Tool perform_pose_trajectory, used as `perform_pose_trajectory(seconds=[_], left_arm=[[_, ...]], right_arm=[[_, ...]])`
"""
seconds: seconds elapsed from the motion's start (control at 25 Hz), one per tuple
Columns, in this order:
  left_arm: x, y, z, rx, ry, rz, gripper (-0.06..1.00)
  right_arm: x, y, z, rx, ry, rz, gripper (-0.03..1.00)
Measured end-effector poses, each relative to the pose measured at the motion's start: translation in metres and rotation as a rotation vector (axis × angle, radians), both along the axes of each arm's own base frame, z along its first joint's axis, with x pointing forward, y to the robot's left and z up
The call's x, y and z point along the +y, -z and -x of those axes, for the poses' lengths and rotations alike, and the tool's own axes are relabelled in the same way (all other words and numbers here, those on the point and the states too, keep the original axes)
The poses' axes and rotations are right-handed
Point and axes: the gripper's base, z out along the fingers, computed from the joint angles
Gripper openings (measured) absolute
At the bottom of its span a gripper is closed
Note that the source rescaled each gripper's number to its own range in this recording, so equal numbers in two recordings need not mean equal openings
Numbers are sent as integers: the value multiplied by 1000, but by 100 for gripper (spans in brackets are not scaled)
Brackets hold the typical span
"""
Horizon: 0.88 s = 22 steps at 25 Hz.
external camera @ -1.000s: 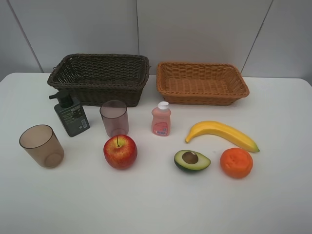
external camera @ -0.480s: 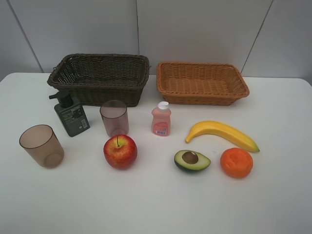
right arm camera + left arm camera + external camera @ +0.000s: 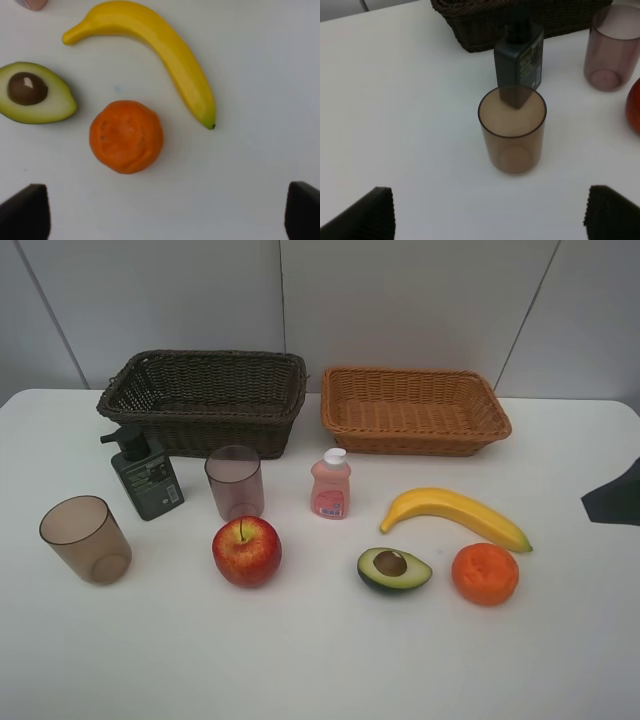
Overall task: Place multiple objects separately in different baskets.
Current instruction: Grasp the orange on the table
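Observation:
On the white table lie a red apple (image 3: 246, 551), banana (image 3: 455, 515), orange (image 3: 485, 573), halved avocado (image 3: 394, 569), pink bottle (image 3: 331, 485), green pump bottle (image 3: 145, 474) and two brownish cups (image 3: 85, 539) (image 3: 235, 482). Behind stand the dark brown basket (image 3: 205, 400) and tan basket (image 3: 414, 410), both empty. My left gripper (image 3: 487, 220) is open and empty, above and short of the near cup (image 3: 512, 128). My right gripper (image 3: 162, 215) is open and empty, above and short of the orange (image 3: 126, 136), with the banana (image 3: 160, 47) and avocado (image 3: 32, 92) beyond. A dark part of the right arm (image 3: 612, 495) shows at the right edge.
The table's (image 3: 320, 660) front half is bare white surface. A grey panelled wall rises behind the baskets. The pump bottle (image 3: 519, 62) stands close behind the near cup, and the second cup farther back to the right, in the left wrist view.
A dark part of the right arm has come into the exterior view at the right edge. The objects have not moved.

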Motion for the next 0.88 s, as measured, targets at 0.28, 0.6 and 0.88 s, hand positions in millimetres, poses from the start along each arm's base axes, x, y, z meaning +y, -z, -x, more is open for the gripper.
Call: perform_pose_trajectory(seconds=[0.28, 0.6, 0.88], left_arm=[[0, 0, 0, 0, 0, 0, 100], [0, 0, 0, 0, 0, 0, 100], [0, 0, 0, 0, 0, 0, 100]], right_arm=[[10, 27, -34, 48, -253, 163, 100], [37, 62, -65, 85, -462, 273, 100], [57, 86, -75, 136, -586, 318, 100]])
